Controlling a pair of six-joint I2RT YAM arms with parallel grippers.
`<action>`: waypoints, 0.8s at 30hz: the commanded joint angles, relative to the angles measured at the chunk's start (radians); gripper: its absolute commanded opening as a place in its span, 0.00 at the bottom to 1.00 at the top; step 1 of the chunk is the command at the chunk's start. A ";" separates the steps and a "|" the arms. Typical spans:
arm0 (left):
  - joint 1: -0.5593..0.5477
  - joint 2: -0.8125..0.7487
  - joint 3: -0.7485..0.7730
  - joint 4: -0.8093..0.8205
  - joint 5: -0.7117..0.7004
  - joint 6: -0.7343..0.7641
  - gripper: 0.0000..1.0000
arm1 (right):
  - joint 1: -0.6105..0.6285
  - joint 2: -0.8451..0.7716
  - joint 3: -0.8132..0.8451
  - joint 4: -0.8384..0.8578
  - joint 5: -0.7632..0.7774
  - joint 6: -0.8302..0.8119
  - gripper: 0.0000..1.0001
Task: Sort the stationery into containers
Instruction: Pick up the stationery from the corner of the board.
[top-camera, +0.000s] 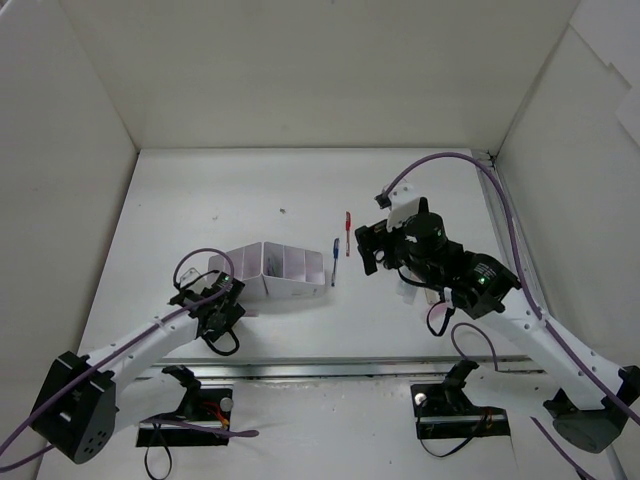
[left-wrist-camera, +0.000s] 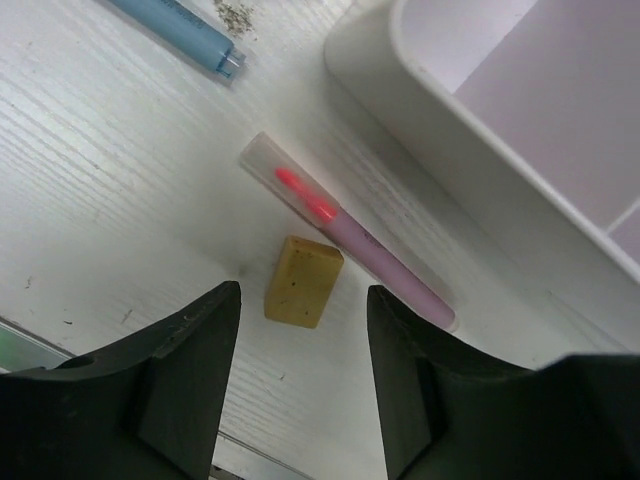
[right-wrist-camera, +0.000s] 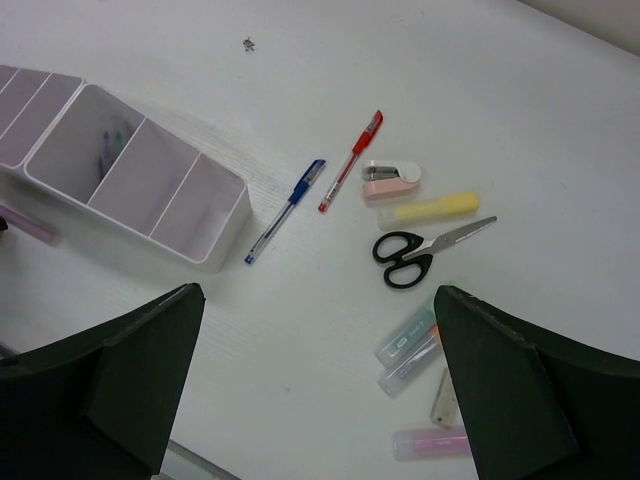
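Nearest the bases, the left gripper (left-wrist-camera: 303, 296) hangs low over the white, faintly grained tabletop (top-camera: 250, 190), its jaws apart and empty. A tan eraser (left-wrist-camera: 303, 281) lies between its fingers, with a pink marker (left-wrist-camera: 350, 235) just beyond. Past that, to the right, stands the white organizer (left-wrist-camera: 450, 110). The right gripper (right-wrist-camera: 318, 292) is spread wide and holds nothing. Ahead of it lie a blue pen (right-wrist-camera: 285, 211) and a red pen (right-wrist-camera: 351, 160), with black-handled scissors (right-wrist-camera: 420, 250) and a yellow marker (right-wrist-camera: 436, 207) off to the right. Farther out is a dark speck (right-wrist-camera: 248, 43). Plain white walls (top-camera: 300, 70) close in the tabletop on three sides.
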 joint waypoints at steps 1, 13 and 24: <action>-0.012 0.008 0.023 0.022 0.004 0.036 0.49 | -0.008 -0.032 0.004 0.061 0.033 0.000 0.98; -0.107 0.111 0.077 0.031 0.051 0.073 0.13 | -0.005 -0.086 -0.013 0.061 0.070 -0.003 0.98; -0.339 0.146 0.276 -0.058 -0.008 0.156 0.00 | -0.007 -0.098 -0.021 0.059 0.067 -0.011 0.98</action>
